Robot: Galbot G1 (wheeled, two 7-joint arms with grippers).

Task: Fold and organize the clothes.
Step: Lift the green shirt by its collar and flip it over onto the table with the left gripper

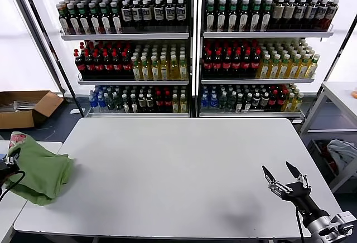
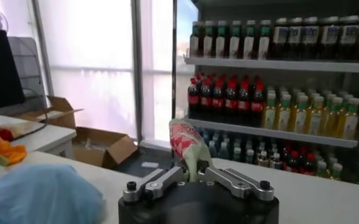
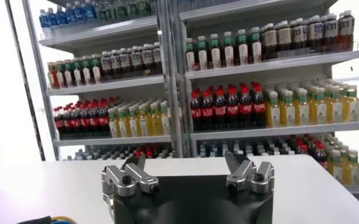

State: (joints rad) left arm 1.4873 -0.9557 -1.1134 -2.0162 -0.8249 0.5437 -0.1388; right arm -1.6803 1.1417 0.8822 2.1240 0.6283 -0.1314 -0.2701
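A light green shirt (image 1: pixel 42 171) hangs bunched from my left gripper over the left edge of the white table (image 1: pixel 178 170), with a red-and-white checkered patch at its far end. My left gripper (image 1: pixel 8 162) is at that edge. In the left wrist view my left gripper (image 2: pixel 193 174) is shut on a fold of the shirt (image 2: pixel 190 149), which stands up between the fingers and shows the checkered print. My right gripper (image 1: pixel 282 171) hovers open over the table's front right corner, far from the shirt. My right gripper (image 3: pixel 184 159) has nothing between its fingers.
Tall shelves of bottles (image 1: pixel 192 48) stand behind the table. A cardboard box (image 1: pixel 25 106) lies on the floor at the back left. A lower side table (image 1: pixel 11 209) adjoins on the left, and a white table (image 1: pixel 340 95) with cloth under it stands on the right.
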